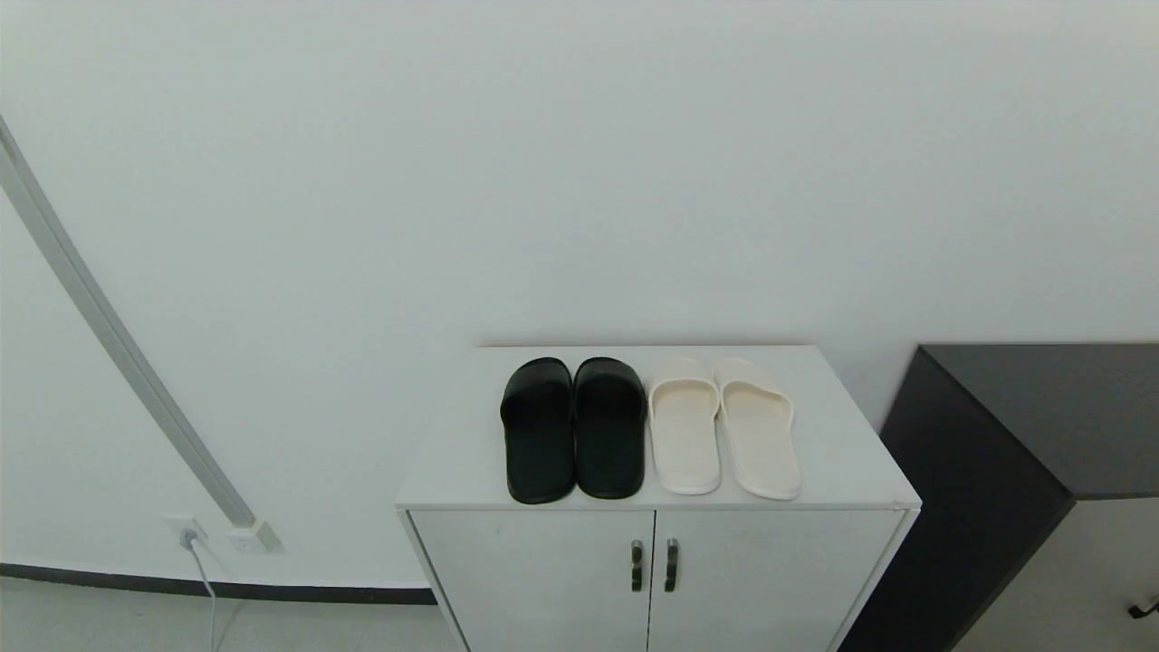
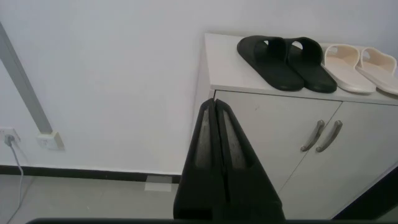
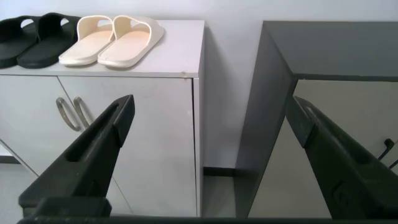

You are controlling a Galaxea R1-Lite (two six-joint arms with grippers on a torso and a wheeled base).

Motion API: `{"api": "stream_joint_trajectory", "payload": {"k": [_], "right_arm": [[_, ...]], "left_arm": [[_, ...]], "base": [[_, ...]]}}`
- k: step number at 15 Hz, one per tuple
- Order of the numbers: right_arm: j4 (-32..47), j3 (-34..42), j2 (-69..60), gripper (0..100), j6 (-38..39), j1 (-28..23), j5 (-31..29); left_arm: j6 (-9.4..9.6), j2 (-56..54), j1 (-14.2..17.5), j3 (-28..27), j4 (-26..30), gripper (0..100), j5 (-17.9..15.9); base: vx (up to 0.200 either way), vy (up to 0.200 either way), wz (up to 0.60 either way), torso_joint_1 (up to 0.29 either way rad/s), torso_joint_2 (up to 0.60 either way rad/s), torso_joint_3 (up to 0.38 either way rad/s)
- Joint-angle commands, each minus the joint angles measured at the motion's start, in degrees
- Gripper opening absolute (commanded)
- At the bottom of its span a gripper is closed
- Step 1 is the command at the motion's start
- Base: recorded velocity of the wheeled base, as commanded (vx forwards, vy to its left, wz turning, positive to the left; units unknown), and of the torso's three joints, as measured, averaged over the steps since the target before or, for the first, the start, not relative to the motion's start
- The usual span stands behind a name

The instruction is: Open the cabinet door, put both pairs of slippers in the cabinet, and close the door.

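Observation:
A white two-door cabinet (image 1: pixel 507 580) stands against the wall, both doors closed, with two dark handles (image 1: pixel 652 565) at the middle seam. On its top lie a black pair of slippers (image 1: pixel 573 427) on the left and a cream pair of slippers (image 1: pixel 724 426) on the right. My left gripper (image 2: pixel 215 107) is shut with nothing in it, off the cabinet's (image 2: pixel 273 143) left front corner, well short of the black slippers (image 2: pixel 286 61). My right gripper (image 3: pixel 208 118) stands wide open and empty in front of the cabinet's (image 3: pixel 155 124) right edge, away from the cream slippers (image 3: pixel 112 40).
A dark grey cabinet (image 1: pixel 1005 471) stands close to the right of the white one, with a narrow gap between them. On the left wall are a grey slanted conduit (image 1: pixel 109 335) and a socket with a plugged cable (image 1: pixel 190 539). Open floor lies left of the white cabinet.

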Motion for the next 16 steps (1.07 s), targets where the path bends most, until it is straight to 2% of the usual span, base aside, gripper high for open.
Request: {"api": "stream_joint_trajectory", "payload": {"k": [1, 13, 15, 16], "right_arm": [[0.0, 0.0, 0.1, 100, 0.0, 0.0, 0.1], [0.1, 0.0, 0.4, 100, -2.7, 0.0, 1.2], [0.0, 0.0, 0.9, 100, -1.6, 0.3, 1.2], [-1.0, -2.0, 1.3, 100, 2.2, 0.5, 2.3]], "left_arm": [[0.16, 0.0, 0.0, 0.0, 0.0, 0, 0.0], [-0.19, 0.0, 0.0, 0.0, 0.0, 0, 0.2], [-0.19, 0.0, 0.0, 0.0, 0.0, 0, 0.2], [-0.19, 0.0, 0.0, 0.0, 0.0, 0, 0.2]], "base": [[0.000, 0.000, 0.00, 0.000, 0.00, 0.000], [0.000, 0.000, 0.00, 0.000, 0.00, 0.000], [0.000, 0.000, 0.00, 0.000, 0.00, 0.000], [0.000, 0.000, 0.00, 0.000, 0.00, 0.000]]}}
